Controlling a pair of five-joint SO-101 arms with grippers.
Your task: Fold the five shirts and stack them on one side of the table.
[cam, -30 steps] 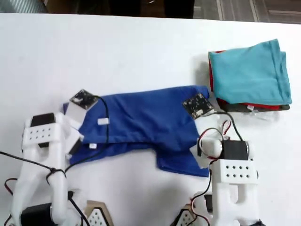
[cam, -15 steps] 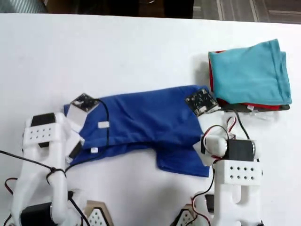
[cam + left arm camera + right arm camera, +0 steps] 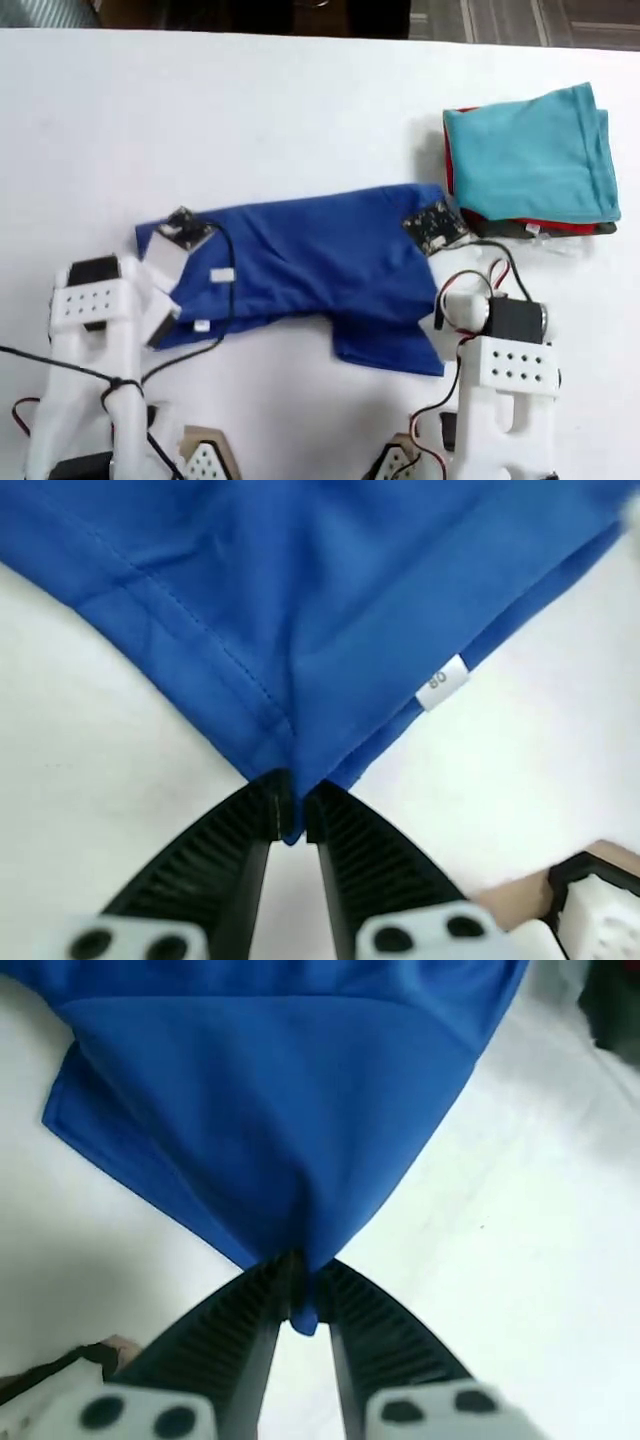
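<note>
Right now both grippers hold the blue shirt by its ends. The left gripper is closed on one corner of it. A point of cloth is squeezed between the two black ribbed jaws, and the rest of the fabric fans out ahead of the fingertips. A stitched hem runs off to one side, and a small white tag sits on the edge to the other side, a little beyond the jaws. The right gripper is clamped in the same way on another corner of the shirt. The tip of the cloth pokes back between its jaws while the fabric spreads forward from them.

From the high view, the shirt lies partly folded on the white table, stretched between the two arms. One flap of it rests just beside the right arm. Ahead of the right gripper and to its outer side, close by the shirt's far corner, sits a stack of folded shirts. The top one is teal, with red and dark ones beneath.
</note>
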